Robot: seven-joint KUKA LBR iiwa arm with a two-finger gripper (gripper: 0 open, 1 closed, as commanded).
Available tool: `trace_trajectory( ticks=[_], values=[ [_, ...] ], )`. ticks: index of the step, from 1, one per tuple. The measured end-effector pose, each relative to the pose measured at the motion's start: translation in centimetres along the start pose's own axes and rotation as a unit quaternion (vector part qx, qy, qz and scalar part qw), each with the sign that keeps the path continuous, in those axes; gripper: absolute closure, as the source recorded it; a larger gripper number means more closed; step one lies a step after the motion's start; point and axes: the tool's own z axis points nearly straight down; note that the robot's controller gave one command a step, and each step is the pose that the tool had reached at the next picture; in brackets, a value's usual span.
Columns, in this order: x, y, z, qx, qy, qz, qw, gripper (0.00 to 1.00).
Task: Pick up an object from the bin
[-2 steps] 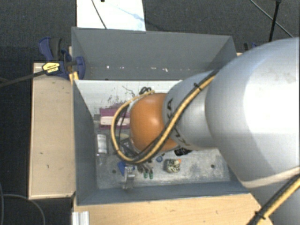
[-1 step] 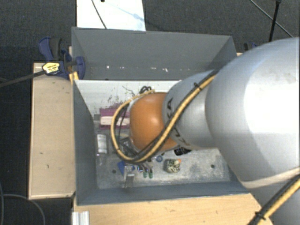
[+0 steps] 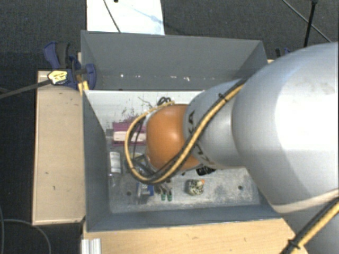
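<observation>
Camera view shows the claw (image 3: 150,187) low in the grey metal bin (image 3: 98,157), its spread impossible to tell; a small round speckled lump (image 3: 194,187) lies just beside it, view-right.

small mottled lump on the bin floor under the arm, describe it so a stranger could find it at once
In the grey metal bin, find the orange cover on the arm's wrist. Below its right side in the picture, on the floor by the front wall, lies a small roundish lump. It sits alone, mottled dark with pale flecks, unlike the purple and white box at left.
</observation>
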Motion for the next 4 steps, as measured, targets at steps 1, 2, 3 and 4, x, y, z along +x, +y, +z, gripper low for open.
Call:
trace_trajectory(
  ticks=[1, 2, 3, 4],
  values=[
    [-0.1, 0.1, -1.3, 0.004, 0.0026, 0.000, 1.0000, 1.00],
    [-0.3, 0.1, -5.2, 0.004, 0.0020, 0.001, 1.0000, 1.00],
    [-0.4, 0.2, -8.0, 0.004, 0.0022, 0.001, 1.0000, 1.00],
    [-0.5, 0.2, -9.0, 0.003, 0.0021, 0.001, 1.0000, 1.00]
  ],
)
